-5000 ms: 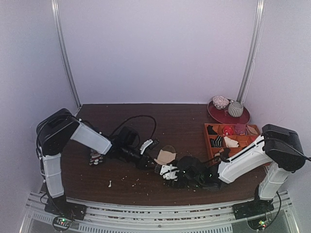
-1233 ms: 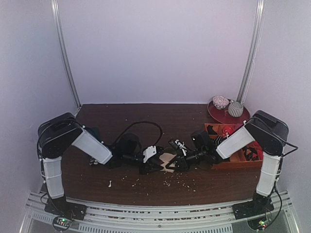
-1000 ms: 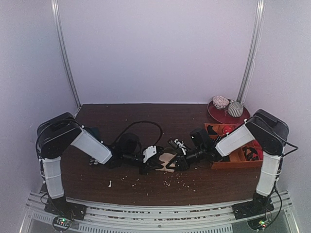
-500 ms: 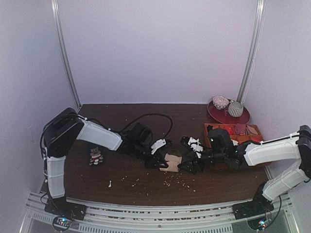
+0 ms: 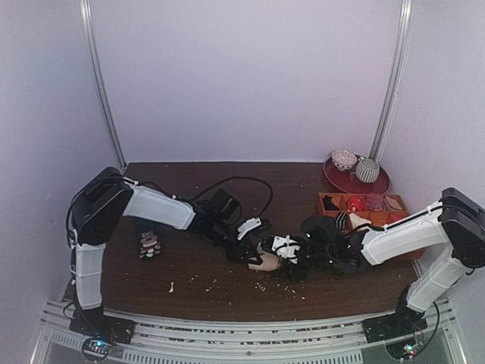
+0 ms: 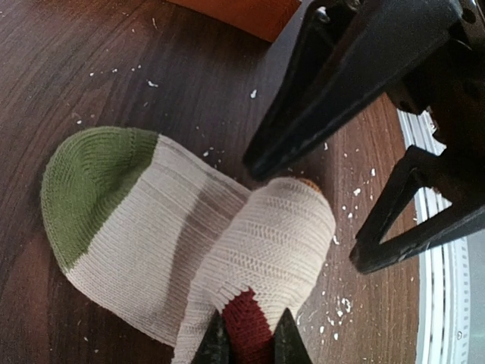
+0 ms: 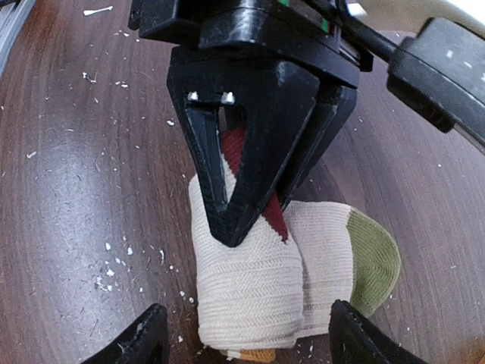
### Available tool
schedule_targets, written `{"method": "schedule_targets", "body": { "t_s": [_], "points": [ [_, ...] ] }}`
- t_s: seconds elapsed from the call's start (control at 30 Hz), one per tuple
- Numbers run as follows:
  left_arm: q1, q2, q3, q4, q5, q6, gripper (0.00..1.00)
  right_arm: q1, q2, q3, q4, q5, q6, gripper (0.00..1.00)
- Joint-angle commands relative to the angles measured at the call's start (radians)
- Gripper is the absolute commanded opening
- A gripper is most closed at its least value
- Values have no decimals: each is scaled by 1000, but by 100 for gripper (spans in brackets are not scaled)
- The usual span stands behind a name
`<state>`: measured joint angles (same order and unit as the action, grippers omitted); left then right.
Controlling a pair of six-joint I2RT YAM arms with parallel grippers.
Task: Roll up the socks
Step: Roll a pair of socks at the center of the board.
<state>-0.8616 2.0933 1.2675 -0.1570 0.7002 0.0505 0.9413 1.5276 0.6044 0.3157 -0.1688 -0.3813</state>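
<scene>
The socks (image 6: 265,243) are a short cream knitted roll with a green toe (image 6: 91,182) spread flat beside it on the dark wood table. My left gripper (image 6: 250,345) is shut on the dark-red cuff that pokes out of the roll's end. In the right wrist view the socks (image 7: 250,280) lie between the black fingers of my right gripper (image 7: 246,341), which stands open and straddles the roll without touching it. From above, the socks (image 5: 265,263) sit at table centre between the left gripper (image 5: 250,254) and the right gripper (image 5: 282,262).
An orange tray (image 5: 327,220) of sock bundles stands behind the right arm, with a red plate (image 5: 341,182) holding two bowls beyond it. A small dark patterned sock (image 5: 149,244) lies at the left. White crumbs dot the wood near the roll.
The right gripper has opened wide and now straddles the roll's free end. The left gripper stays shut on the cuff. Both arms and the roll have shifted slightly toward the table's middle.
</scene>
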Motion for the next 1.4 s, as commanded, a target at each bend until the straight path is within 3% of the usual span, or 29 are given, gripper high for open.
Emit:
{"method": "schedule_targets", "body": {
  "t_s": [0.0, 0.27, 0.47, 0.53, 0.63, 0.7, 0.87, 0.93, 1.07, 1.17, 1.37],
  "points": [
    [-13, 101, -53, -273, -38, 11, 0, 6, 48, 52, -8, 15, -51, 72],
    [-13, 113, -38, -286, -28, 22, 0, 9, 95, 67, 2, -13, -31, 60],
    [-14, 130, -24, -293, -17, 25, 0, 12, 133, 80, -2, -38, 11, 37],
    [-14, 126, -23, -285, -31, 25, 10, 12, 152, 88, -18, -29, 37, 33],
    [-13, 84, -32, -234, -64, 16, 53, 11, 175, 81, -25, -23, 94, 27],
    [-11, 35, -42, -170, -110, 1, 74, 11, 186, 67, -26, -32, 140, 24],
    [3, -147, -194, 167, -238, -11, 80, 0, 147, -6, 20, -91, 298, 23],
    [4, -219, -262, 303, -258, -2, 96, -17, 130, -35, 40, -128, 385, 23],
    [2, -322, -410, 599, -255, 45, 98, -35, 123, -99, 104, -183, 585, 23],
    [1, -316, -490, 773, -198, 62, 98, -55, 141, -164, 201, -215, 726, 22],
    [-7, -196, -490, 914, -69, 55, 98, -84, 198, -232, 317, -266, 851, 22]
  ]
}}
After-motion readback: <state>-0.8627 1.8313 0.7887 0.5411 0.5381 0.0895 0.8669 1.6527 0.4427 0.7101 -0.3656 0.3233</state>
